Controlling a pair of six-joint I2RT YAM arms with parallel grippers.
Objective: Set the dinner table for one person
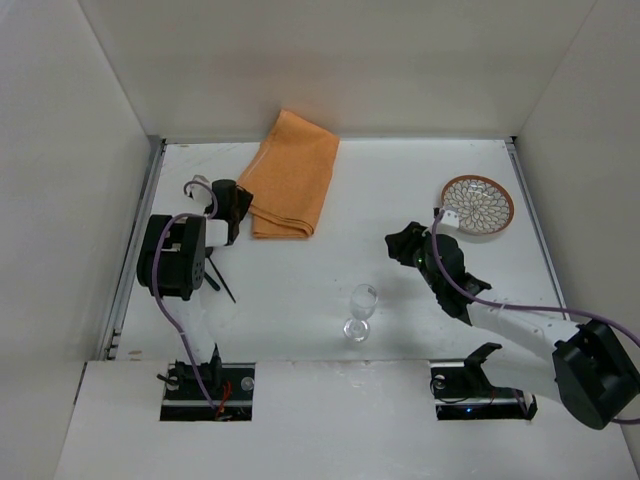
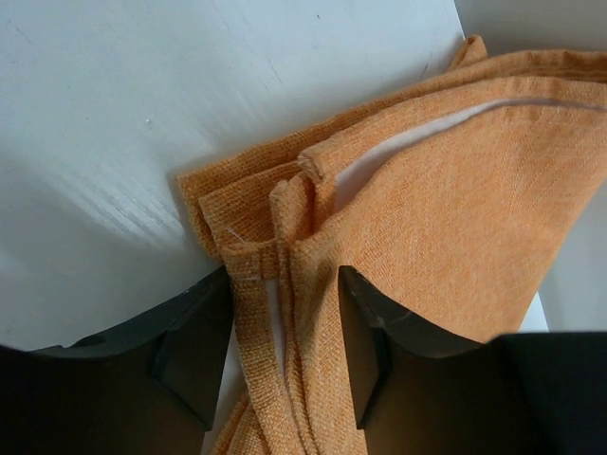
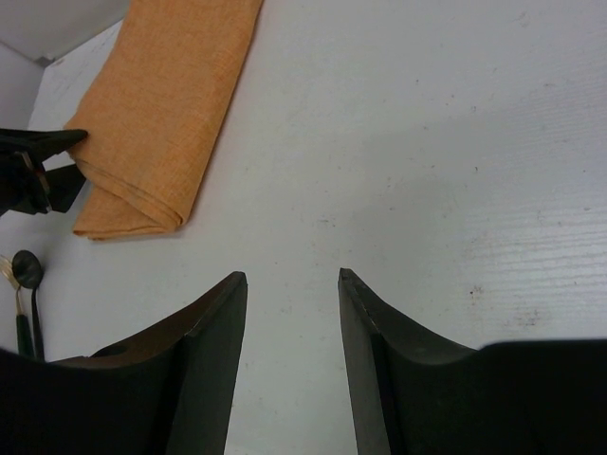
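Observation:
The dinner table [image 1: 400, 190] is a plain white surface. A folded orange cloth [image 1: 290, 175] lies at its back left. My left gripper [image 1: 235, 205] is at the cloth's near left edge. In the left wrist view the left gripper [image 2: 285, 284] is open, and its jaws straddle the folded layers of the cloth [image 2: 446, 190]. My right gripper [image 1: 405, 243] hovers right of centre. In the right wrist view the right gripper [image 3: 292, 277] is open and empty over the bare table [image 3: 427, 142].
A patterned plate with a brown rim [image 1: 478, 207] sits at the right. A clear wine glass [image 1: 361, 310] stands upright near the front centre. Black-handled cutlery [image 1: 218, 280] lies by the left arm; a spoon [image 3: 27, 270] shows in the right wrist view. White walls surround the table.

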